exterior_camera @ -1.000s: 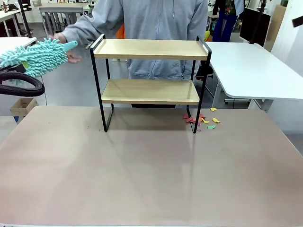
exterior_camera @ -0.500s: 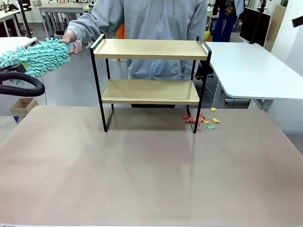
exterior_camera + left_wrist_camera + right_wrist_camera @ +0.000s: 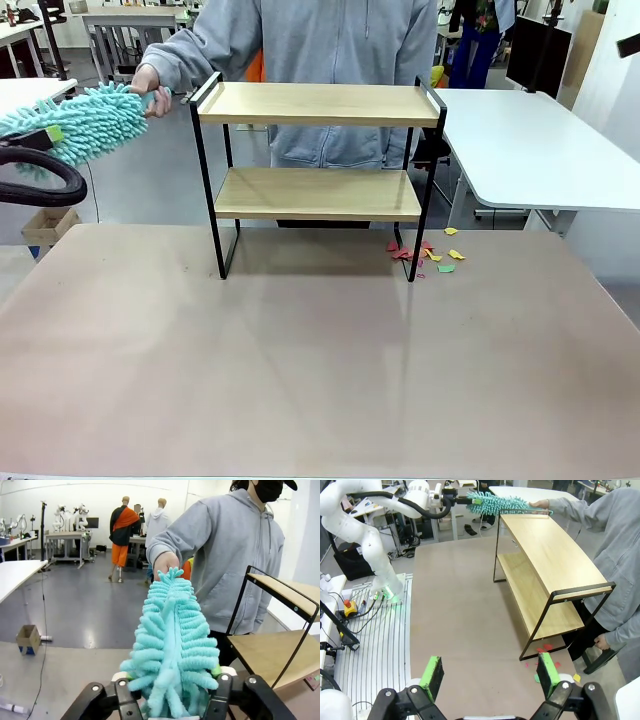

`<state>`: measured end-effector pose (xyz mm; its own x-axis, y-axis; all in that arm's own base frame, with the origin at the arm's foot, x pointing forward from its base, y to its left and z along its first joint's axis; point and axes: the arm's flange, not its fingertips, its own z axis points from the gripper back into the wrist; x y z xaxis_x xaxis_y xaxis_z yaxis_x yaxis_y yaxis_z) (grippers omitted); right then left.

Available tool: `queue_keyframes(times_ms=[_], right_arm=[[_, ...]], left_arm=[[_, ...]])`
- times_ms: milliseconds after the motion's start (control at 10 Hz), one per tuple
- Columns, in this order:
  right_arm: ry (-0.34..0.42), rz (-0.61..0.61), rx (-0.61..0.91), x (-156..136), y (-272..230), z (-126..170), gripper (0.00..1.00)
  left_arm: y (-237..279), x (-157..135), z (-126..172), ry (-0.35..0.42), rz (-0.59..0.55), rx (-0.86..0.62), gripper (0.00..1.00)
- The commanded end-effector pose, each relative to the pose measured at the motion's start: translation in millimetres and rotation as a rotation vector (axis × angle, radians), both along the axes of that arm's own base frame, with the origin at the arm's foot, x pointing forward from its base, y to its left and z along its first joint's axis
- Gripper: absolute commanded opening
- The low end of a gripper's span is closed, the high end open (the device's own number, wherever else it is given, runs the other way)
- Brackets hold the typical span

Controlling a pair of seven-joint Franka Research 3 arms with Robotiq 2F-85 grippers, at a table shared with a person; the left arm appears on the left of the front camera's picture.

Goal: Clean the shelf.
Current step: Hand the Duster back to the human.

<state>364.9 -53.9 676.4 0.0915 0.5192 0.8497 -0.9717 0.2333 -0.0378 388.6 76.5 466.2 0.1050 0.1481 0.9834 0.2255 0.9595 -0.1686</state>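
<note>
One shelf [image 3: 318, 108] right of left tool [image 3: 170, 692].

Open worktop, shelf blocking the far middle.
I'm seeing the worktop [image 3: 300, 380] lying bare in front of the shelf [image 3: 318, 170]; paper scraps [image 3: 428, 254] are sitting by its right leg, and the duster [image 3: 80, 122] is hanging off its left.

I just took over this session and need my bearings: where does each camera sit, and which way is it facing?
Front: between the arms, facing the person behind the two-tier wooden shelf.
Left wrist: along the left gripper, fluffy teal duster between its fingers, person's hand on the handle.
Right wrist: high, looking down; right gripper open.
All share shelf and duster.
</note>
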Motion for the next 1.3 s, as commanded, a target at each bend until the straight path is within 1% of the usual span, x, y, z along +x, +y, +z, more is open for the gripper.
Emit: queue_keyframes(times_ms=[0, 200, 300, 400, 600, 700, 900, 1000, 1100, 1200], right_arm=[[0.000, 0.001, 0.006, 0, 1, 3, 1.00], [0.000, 0.001, 0.006, 0, 1, 3, 1.00], [0.000, 0.001, 0.006, 0, 1, 3, 1.00], [0.000, 0.001, 0.006, 0, 1, 3, 1.00], [0.000, 0.001, 0.006, 0, 1, 3, 1.00], [0.000, 0.001, 0.006, 0, 1, 3, 1.00], [0.000, 0.001, 0.006, 0, 1, 3, 1.00], [0.000, 0.001, 0.006, 0, 1, 3, 1.00], [0.000, 0.001, 0.006, 0, 1, 3, 1.00], [0.000, 0.001, 0.006, 0, 1, 3, 1.00]], left_arm=[[6, -14, 30, 0.051, -0.018, -0.035, 1.00], [15, -28, 69, 0.093, -0.024, -0.136, 1.00], [27, -34, 96, 0.111, -0.047, -0.211, 1.00], [48, -40, 127, 0.050, 0.001, -0.294, 1.00], [105, -51, 172, 0.009, 0.032, -0.453, 1.00], [130, -57, 182, -0.007, 0.043, -0.512, 1.00], [166, -65, 179, -0.010, 0.033, -0.598, 1.00], [176, -63, 172, 0.013, 0.017, -0.623, 1.00], [180, -56, 163, 0.037, 0.000, -0.593, 1.00], [174, -71, 176, -0.023, 0.056, -0.596, 1.00]])
